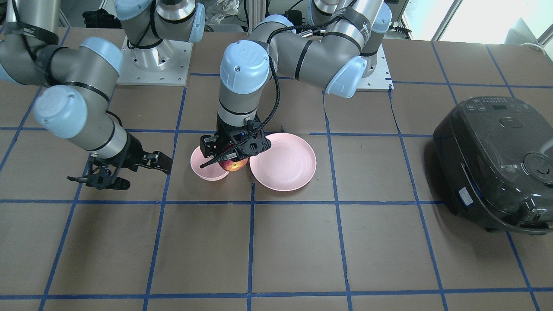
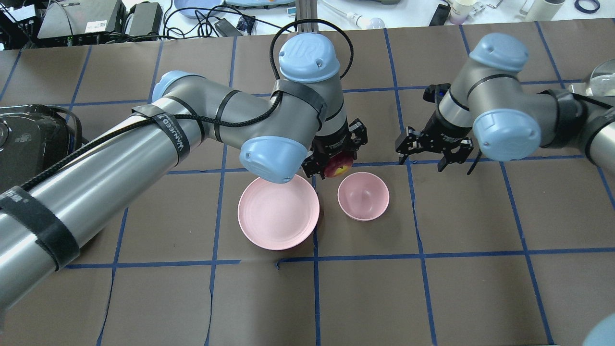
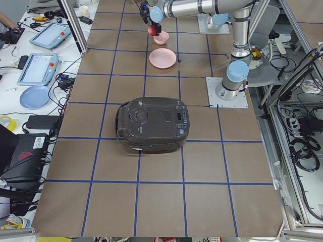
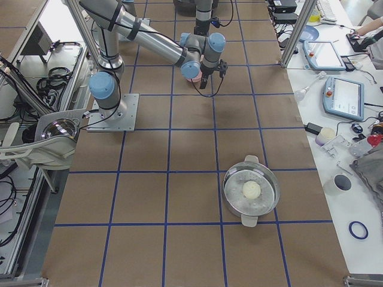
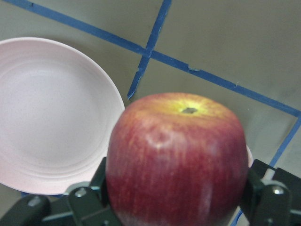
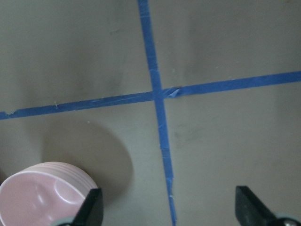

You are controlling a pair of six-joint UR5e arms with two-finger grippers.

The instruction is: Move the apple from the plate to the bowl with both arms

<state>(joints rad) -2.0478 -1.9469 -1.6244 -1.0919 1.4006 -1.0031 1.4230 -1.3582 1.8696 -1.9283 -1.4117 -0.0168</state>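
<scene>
Two fingers of my left claw are squeezing the apple at its widest. It's firm, probably slick. Right claw is hanging spread, empty.

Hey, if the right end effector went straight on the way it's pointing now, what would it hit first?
The right end effector, open, would likely meet the table first, by the blue tape crossing. The bowl lies off to the side.

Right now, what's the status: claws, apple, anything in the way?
Left claw shut on apple, held clear of plate, near bowl rim. Right claw open, empty, off beside bowl. Bowl empty; nothing blocking it.
</scene>
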